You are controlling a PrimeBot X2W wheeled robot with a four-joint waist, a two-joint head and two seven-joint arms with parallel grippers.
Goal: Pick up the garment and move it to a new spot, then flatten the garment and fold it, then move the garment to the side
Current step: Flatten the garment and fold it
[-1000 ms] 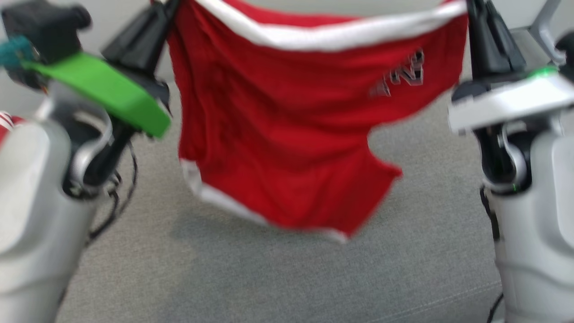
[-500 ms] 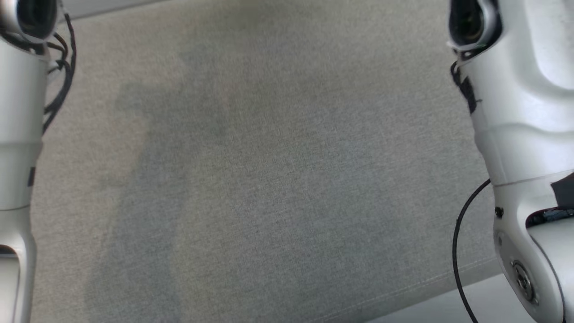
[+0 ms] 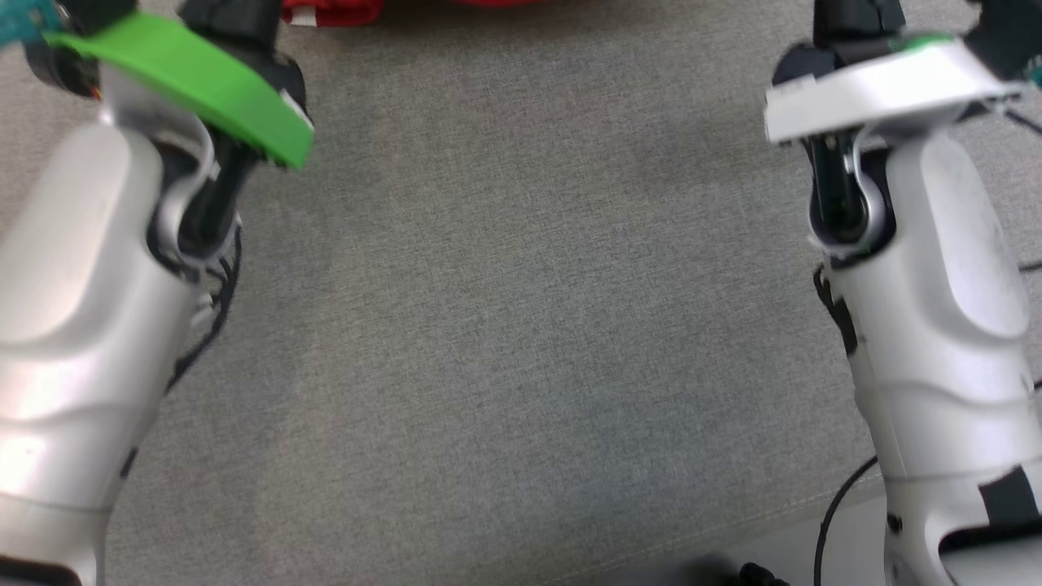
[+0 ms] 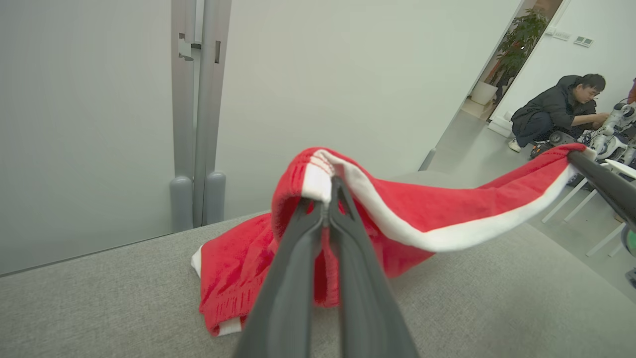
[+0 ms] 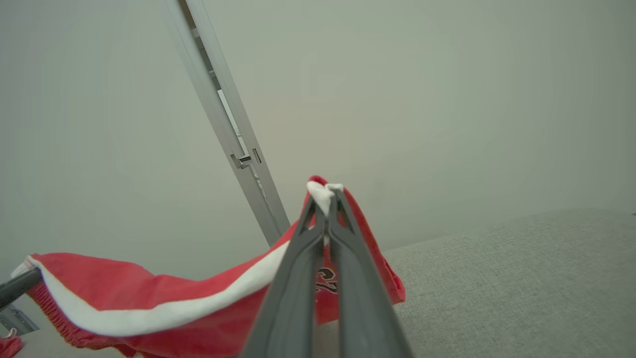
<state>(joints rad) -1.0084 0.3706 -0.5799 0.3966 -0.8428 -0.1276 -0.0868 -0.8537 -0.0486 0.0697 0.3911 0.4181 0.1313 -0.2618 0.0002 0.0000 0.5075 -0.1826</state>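
The garment [image 4: 422, 209] is a red pair of shorts with a white band along one edge. It hangs stretched between my two grippers, and its lower part rests on the grey cloth surface [image 3: 521, 325]. My left gripper [image 4: 329, 186] is shut on one white corner of the band. My right gripper [image 5: 325, 196] is shut on the other corner, and its finger also shows in the left wrist view [image 4: 579, 159]. In the head view a strip of the garment [image 3: 330, 12] lies at the top edge, between my two wrists.
A grey metal post [image 4: 196, 124] stands against the white wall behind the surface. Far right, a person [image 4: 556, 109] crouches by another robot, near a potted plant [image 4: 516, 40]. The surface's front edge [image 3: 814, 505] runs across the lower right of the head view.
The head view has swung: a second ago the garment hung across its upper middle, now a red strip shows at the top edge. Both arms stay either side.
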